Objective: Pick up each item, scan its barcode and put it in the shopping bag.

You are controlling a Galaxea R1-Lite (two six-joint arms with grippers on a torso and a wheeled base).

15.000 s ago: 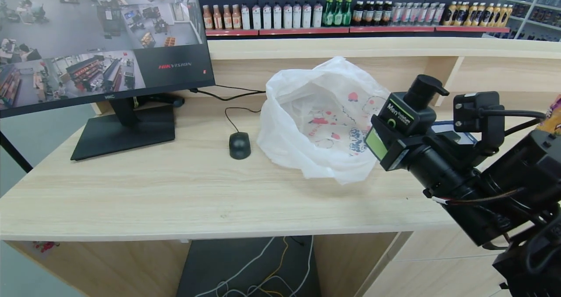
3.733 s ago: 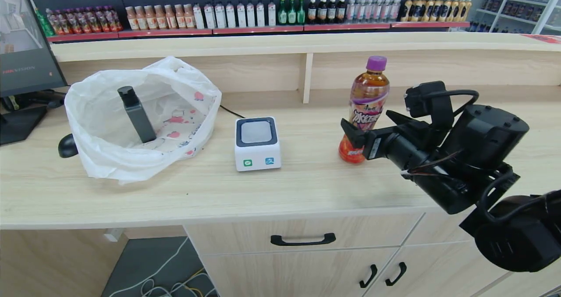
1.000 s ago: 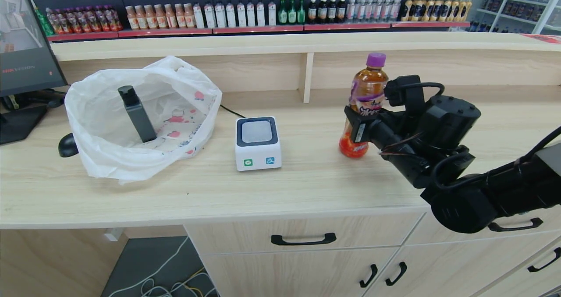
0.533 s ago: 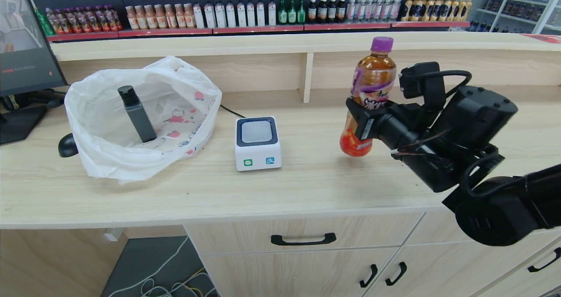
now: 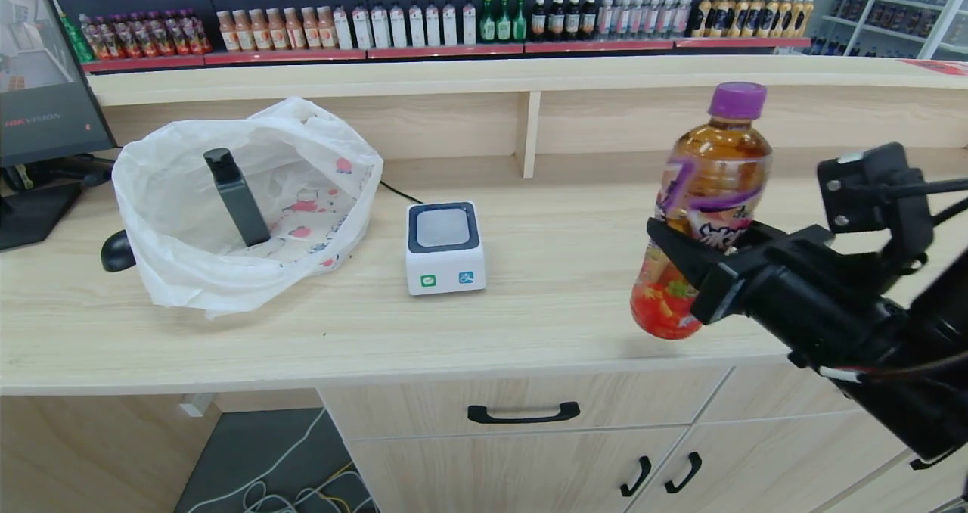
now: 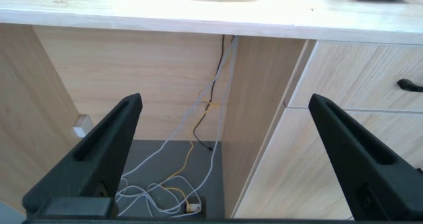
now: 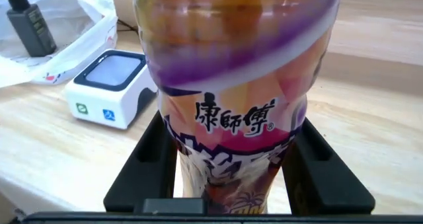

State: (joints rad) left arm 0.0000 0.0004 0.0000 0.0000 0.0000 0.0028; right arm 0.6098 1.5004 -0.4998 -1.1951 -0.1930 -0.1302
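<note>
At the right of the head view, the right gripper (image 5: 692,263) is clamped around the middle of a drink bottle (image 5: 707,195) with a purple cap, holding it upright and apparently just clear of the front edge of the wooden counter (image 5: 529,316). The bottle looks full, so probably fairly heavy. Its glossy label seems slippery and its thin plastic likely gives under pressure. The waist, where it is gripped, seems the safest hold. At the left, a white shopping bag (image 5: 189,278) stands open with a dark bottle (image 5: 236,195) leaning inside. A small white scanner (image 5: 445,247) sits between bag and drink. The left gripper (image 6: 225,151) hangs with its jaws apart and empty before the cupboard and loose cables (image 6: 192,164) under the counter.
</note>
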